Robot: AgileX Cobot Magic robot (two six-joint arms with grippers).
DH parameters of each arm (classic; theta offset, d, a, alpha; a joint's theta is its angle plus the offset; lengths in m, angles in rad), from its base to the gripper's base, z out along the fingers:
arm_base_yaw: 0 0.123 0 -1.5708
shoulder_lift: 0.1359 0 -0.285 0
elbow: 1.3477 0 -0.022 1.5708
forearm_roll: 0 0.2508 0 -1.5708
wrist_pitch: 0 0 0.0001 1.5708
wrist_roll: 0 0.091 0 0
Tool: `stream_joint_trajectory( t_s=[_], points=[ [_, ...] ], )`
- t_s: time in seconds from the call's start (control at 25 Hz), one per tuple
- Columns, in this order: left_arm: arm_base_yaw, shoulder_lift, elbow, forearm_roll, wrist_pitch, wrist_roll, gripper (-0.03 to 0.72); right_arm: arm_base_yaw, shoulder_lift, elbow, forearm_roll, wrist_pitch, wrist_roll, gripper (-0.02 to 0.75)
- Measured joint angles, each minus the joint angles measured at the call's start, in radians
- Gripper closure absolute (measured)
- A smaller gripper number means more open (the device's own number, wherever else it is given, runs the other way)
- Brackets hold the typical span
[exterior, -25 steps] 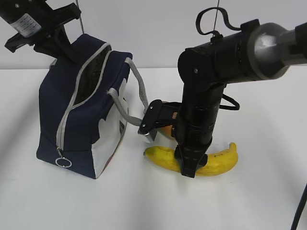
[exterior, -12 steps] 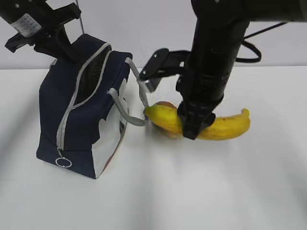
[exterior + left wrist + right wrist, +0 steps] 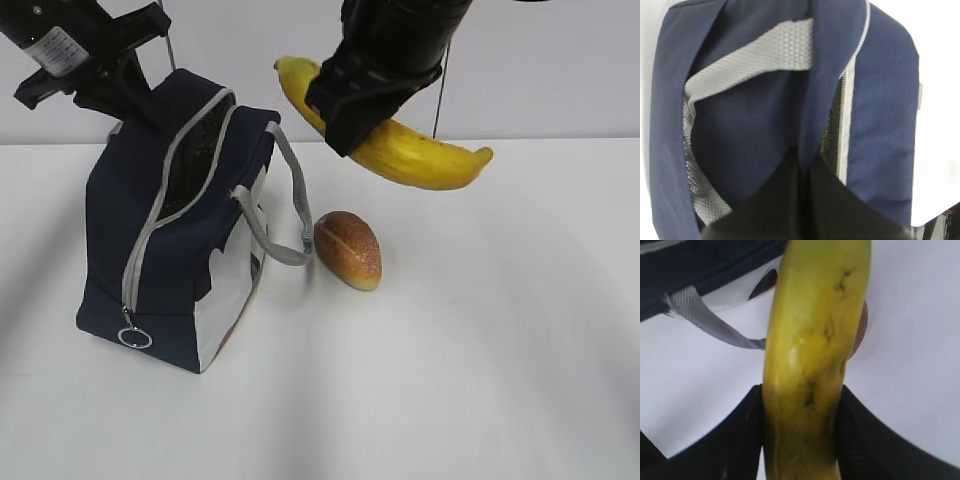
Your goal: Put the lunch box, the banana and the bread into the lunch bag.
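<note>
The navy lunch bag (image 3: 170, 240) stands at the left with its zipper open. My left gripper (image 3: 135, 95) is shut on the bag's top fabric edge, which also shows in the left wrist view (image 3: 805, 125), and holds the opening apart. My right gripper (image 3: 345, 100) is shut on the yellow banana (image 3: 420, 155) and holds it in the air above the table, right of the bag's top; the banana fills the right wrist view (image 3: 812, 355). The bread (image 3: 348, 250) lies on the table beside the bag's grey handle (image 3: 285, 215). The lunch box is out of view.
White table (image 3: 480, 380) all around, with a pale wall behind. A metal ring pull (image 3: 133, 338) hangs at the bag's lower front corner.
My right gripper has lifted the banana off the table, up and leftward toward the bag's top. The bread is now uncovered. The left gripper has kept its hold on the bag.
</note>
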Motion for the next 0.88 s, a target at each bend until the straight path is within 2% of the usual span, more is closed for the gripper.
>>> stream_joint_trajectory(
  t_s=[0.32, 0.44, 0.68, 0.88],
  points=[
    [0.000, 0.000, 0.000, 0.000, 0.000, 0.001, 0.691, 0.000, 0.000, -0.031, 0.024, -0.002, 0.295, 0.440],
    [0.000, 0.000, 0.000, 0.000, 0.000, 0.001, 0.691, 0.000, 0.000, -0.044, 0.089, -0.041, 0.365, 0.440],
    [0.000, 0.000, 0.000, 0.000, 0.000, 0.001, 0.691, 0.000, 0.000, -0.059, 0.294, -0.193, 0.523, 0.440],
    [0.000, 0.000, 0.000, 0.000, 0.000, 0.001, 0.691, 0.000, 0.000, -0.059, 0.363, -0.335, 0.672, 0.440]
  ],
)
